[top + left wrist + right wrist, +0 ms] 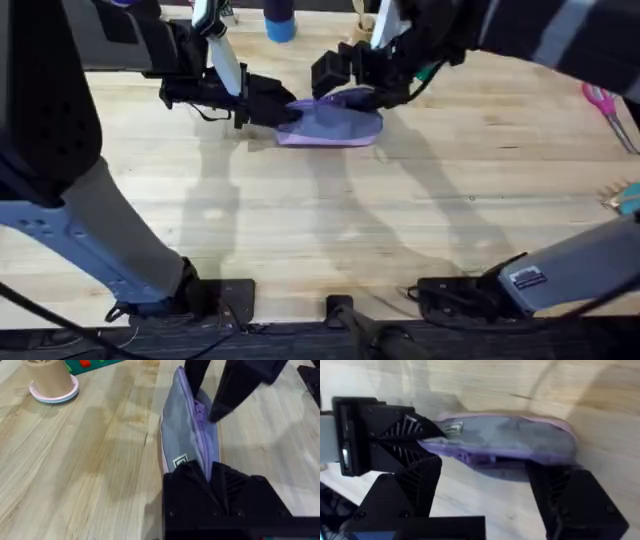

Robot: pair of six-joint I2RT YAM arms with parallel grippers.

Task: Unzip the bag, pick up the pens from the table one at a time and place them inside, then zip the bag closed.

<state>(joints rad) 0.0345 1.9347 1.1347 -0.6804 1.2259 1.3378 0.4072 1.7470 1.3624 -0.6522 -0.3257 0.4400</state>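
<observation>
The lavender bag [335, 124] lies at the far middle of the table [320, 220], its lighter purple zipper [201, 435] running along the top. My left gripper [283, 112] is shut on the bag's left end, beside a small white label [180, 462]. My right gripper [366, 97] is at the bag's right end, its black fingers [235, 390] standing apart along the zipper line. In the right wrist view the bag [520, 440] spans between that gripper's own fingers [570, 502] and the left gripper [427, 440]. I cannot make out the pens.
A blue cup [280, 25] stands behind the bag. A tan cup on a pink coaster [50, 380] sits off to one side. Pink scissors [605, 105] lie at the far right, with a teal item [630, 200] at the right edge. The near half of the table is bare wood.
</observation>
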